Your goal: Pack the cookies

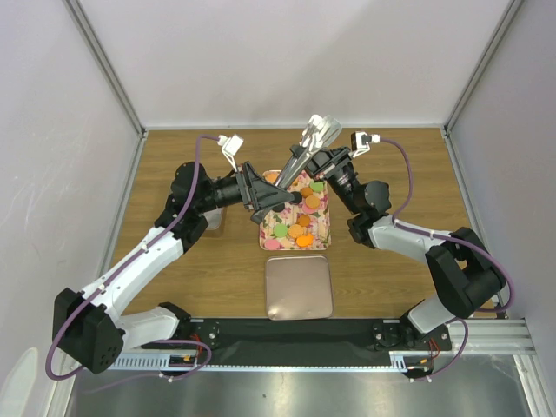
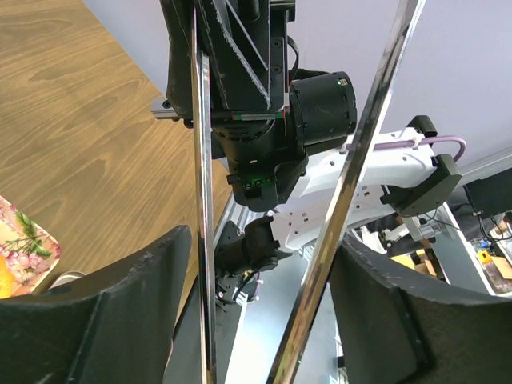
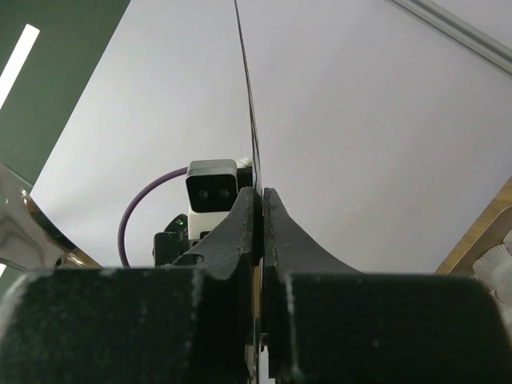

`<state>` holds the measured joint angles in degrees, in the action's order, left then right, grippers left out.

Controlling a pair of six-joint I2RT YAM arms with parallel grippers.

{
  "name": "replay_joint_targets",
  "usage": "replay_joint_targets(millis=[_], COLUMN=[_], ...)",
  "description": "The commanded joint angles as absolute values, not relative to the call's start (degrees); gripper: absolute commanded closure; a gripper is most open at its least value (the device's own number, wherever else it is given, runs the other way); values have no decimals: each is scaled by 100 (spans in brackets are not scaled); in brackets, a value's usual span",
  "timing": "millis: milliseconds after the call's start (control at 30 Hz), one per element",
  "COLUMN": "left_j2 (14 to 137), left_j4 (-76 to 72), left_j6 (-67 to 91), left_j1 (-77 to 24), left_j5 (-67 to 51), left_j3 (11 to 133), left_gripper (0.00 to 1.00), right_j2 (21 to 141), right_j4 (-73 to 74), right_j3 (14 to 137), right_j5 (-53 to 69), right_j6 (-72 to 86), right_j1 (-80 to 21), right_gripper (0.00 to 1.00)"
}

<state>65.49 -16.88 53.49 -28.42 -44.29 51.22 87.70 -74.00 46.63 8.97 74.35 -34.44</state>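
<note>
Over the floral tray [image 1: 264,238] of cookies [image 1: 301,232], the right gripper [image 3: 258,204] clamps a tilted metal utensil [image 1: 319,132]; the left gripper [image 2: 261,242] is spread around it.

A wood-grain desk [image 1: 226,278] stands boxed in by plain pale walls on the far [image 1: 295,61], left [image 1: 52,174] and right [image 1: 512,156] sides, with grey metal posts [image 1: 108,69] at the far corners, a black strip [image 1: 295,328] and steel ledge [image 1: 295,395] along the near edge, under even light.
</note>
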Motion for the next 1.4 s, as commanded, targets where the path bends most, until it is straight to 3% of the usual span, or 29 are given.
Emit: replay_joint_targets(millis=[0,200,367,467,633,700,833,1033,1200,1367], left_j2=[6530,6522,6425,6399,6372,6381,6390,6460,6556,6671], left_j4=[-1749,-1679,-1407,-1309,-1275,-1231,-1222,-784,558,1484], left_j6=[5203,5177,4940,4852,4790,4711,4658,4404,3552,2804], left_j1=[-2839,-2839,-2839,-2839,-2839,-2839,-2830,-2839,-2988,-3409], left_j5=[-4562,-4509,-4299,-4210,-4026,-3982,-3867,-3543,-2358,-942], left_j3=[5282,5326,5431,5475,5502,5546,5563,5607,5774,5827], left_gripper=[28,36,41,43,44,45,46,46,48,48], right_j2=[8754,8693,8456,8087,7112,6787,5987,4976,4860,5097], right_j4=[-7901,-7910,-7516,-7024,-5812,-5120,-3606,-785,910,1485], right_j3=[4939,4913,4826,4668,4211,4105,3991,4280,4851,5106], right_j5=[949,932,888,660,20,-227,-1017,-1932,-1881,-1758], right_j6=[7330,7119,6926,6645,6144,6013,5775,5450,4705,4149], right_j1=[-3507,-3568,-3577,-3586,-3542,-3525,-3463,-3139,-2857,-2839], right_gripper=[100,100,79,55,32,32,21,19,18,17])
